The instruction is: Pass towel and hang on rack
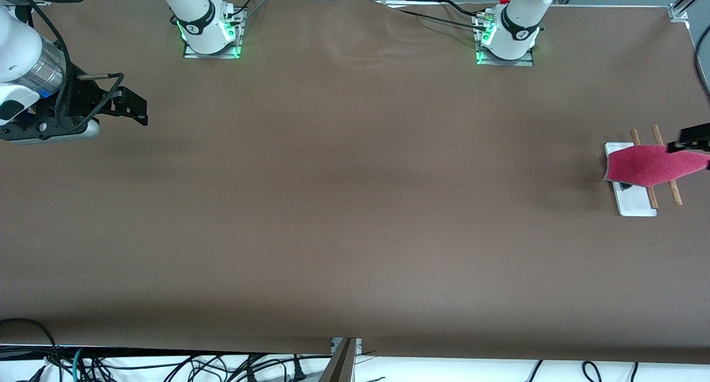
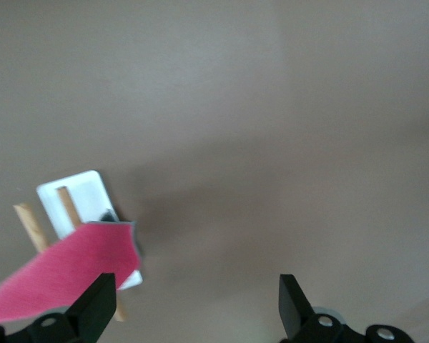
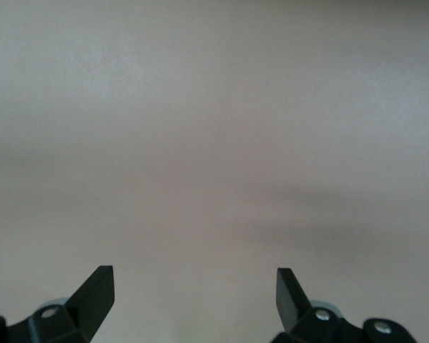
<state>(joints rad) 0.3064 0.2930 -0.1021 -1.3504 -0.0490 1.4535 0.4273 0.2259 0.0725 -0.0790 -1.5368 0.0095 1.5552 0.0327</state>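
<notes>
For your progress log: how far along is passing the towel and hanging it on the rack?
Done: the towel lies draped over the rack rods. In hand: nothing; the left gripper is open beside the towel. The right gripper is open over bare table. Left: apparently only retreating.

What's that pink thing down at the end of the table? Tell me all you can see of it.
It is the towel, a small bright pink cloth with a fuzzy, terry-like face and a thin grey edge showing at one corner. It lies draped across the two thin wooden rods of the rack, at the left arm's end of the table, sagging over the white base. The left gripper is open beside it, with nothing between its fingers.
</notes>
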